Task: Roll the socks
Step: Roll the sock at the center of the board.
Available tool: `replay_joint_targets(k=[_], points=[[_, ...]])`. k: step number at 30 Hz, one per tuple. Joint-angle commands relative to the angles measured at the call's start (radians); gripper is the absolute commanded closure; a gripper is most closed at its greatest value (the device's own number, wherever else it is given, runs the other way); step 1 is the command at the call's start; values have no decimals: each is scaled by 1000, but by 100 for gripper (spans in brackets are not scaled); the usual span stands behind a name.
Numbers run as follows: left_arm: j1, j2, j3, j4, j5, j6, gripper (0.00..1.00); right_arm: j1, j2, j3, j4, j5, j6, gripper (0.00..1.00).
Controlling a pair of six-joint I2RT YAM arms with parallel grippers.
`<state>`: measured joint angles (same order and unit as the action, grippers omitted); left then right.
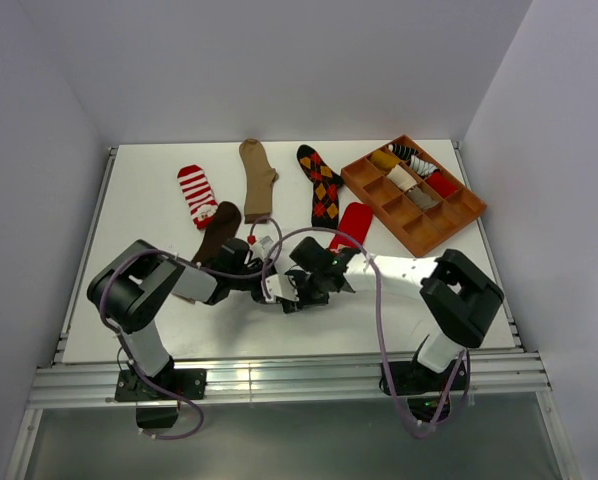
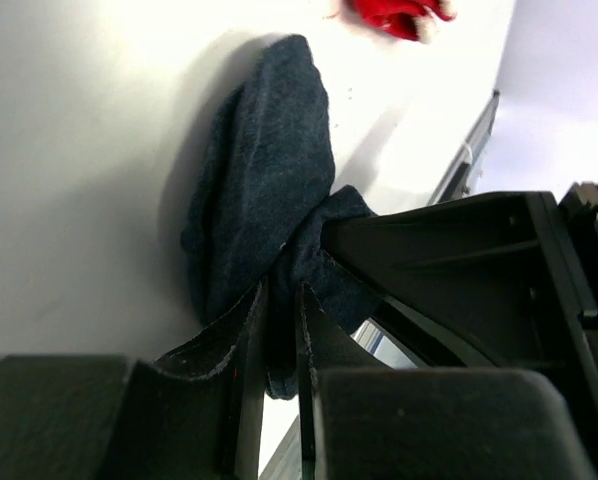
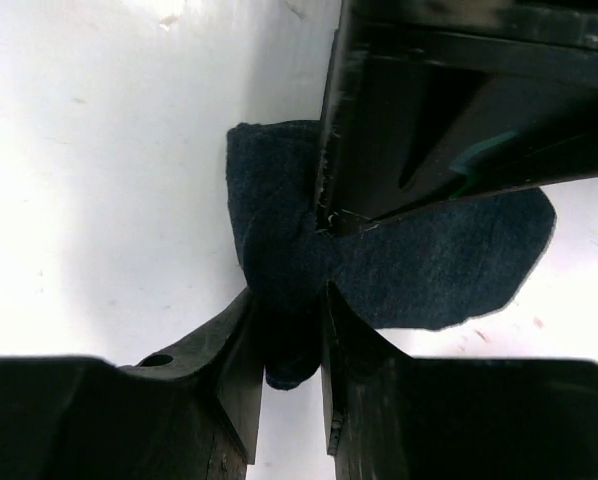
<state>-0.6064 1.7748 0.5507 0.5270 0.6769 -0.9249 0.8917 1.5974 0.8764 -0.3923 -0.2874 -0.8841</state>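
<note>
a: what sits on the white table (image 1: 139, 210), biggest first?

b: the two arms reach in from the near edge and meet around the middle; the wooden compartment tray (image 1: 444, 218) lies at the far right, turned askew, with small sock bundles (image 1: 411, 170) in its far compartments.

a: and the loose socks?

b: five lie flat beyond the arms; the tan sock (image 1: 257, 178) is at the far middle; the black argyle sock (image 1: 321, 185) is just right of it; the red-white striped sock (image 1: 197, 195) is to the left; the dark brown sock (image 1: 217, 232) lies by the left arm; the red sock (image 1: 353, 225) lies by the right arm.

a: where is the navy sock (image 2: 264, 200)?

b: at the near middle, bunched between both grippers; part of it rests on the table; the top view hides it under the wrists.

a: the grippers?

b: the left gripper (image 2: 282, 330) has its fingers drawn nearly together, pinching a fold of navy fabric; the right gripper (image 3: 287, 335) is clamped on the sock too, its fingers squeezing a dark wad; the two grippers are close together on the same sock.
</note>
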Motion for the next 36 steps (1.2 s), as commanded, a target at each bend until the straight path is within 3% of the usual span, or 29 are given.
replay_joint_targets(k=[1, 6, 13, 23, 36], points=[[-15, -32, -64, -205, -152, 12, 83, -78, 58, 132, -233, -136, 23, 80], [-18, -112, -69, -185, -210, -34, 83, -163, 206, 304, -430, -346, 25, 80], [-29, -169, -106, -150, -302, -20, 77, -229, 317, 394, -555, -423, 19, 80], [-35, -291, -204, -10, -459, 41, 55, -237, 433, 452, -586, -398, 53, 80], [-90, -428, -221, 102, -491, 202, 52, -238, 535, 564, -635, -369, 112, 79]])
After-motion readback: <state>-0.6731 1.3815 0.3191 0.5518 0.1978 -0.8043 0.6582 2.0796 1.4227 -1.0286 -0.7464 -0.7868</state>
